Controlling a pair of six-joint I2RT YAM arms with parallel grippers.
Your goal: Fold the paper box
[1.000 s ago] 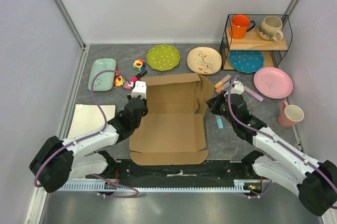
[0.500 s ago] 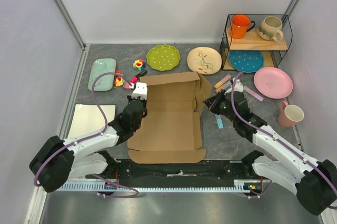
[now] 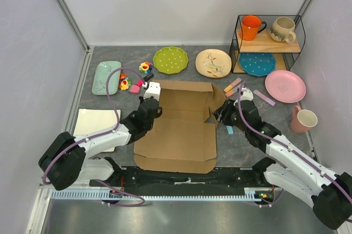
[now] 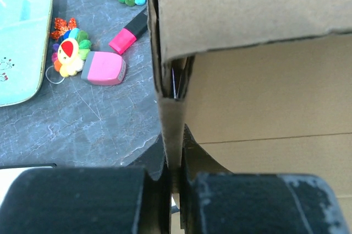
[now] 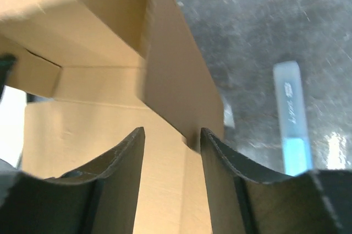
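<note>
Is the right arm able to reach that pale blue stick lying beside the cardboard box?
Probably yes: the right gripper stands open just beside the blue stick, which lies uncovered, apart from the paper box.

dark table [image 3: 245,145] — paper box [image 3: 179,130], green plate [image 3: 170,59]

An orange mug [image 3: 251,27] and a beige mug [image 3: 284,29] stand on the shelf [image 3: 269,44].

The left claw [image 4: 175,181] reaches forward, clamped on the wall of the brown corrugated cardboard box [image 4: 264,3]; the right claw [image 5: 171,140] angles inward, jaws parted.
</note>
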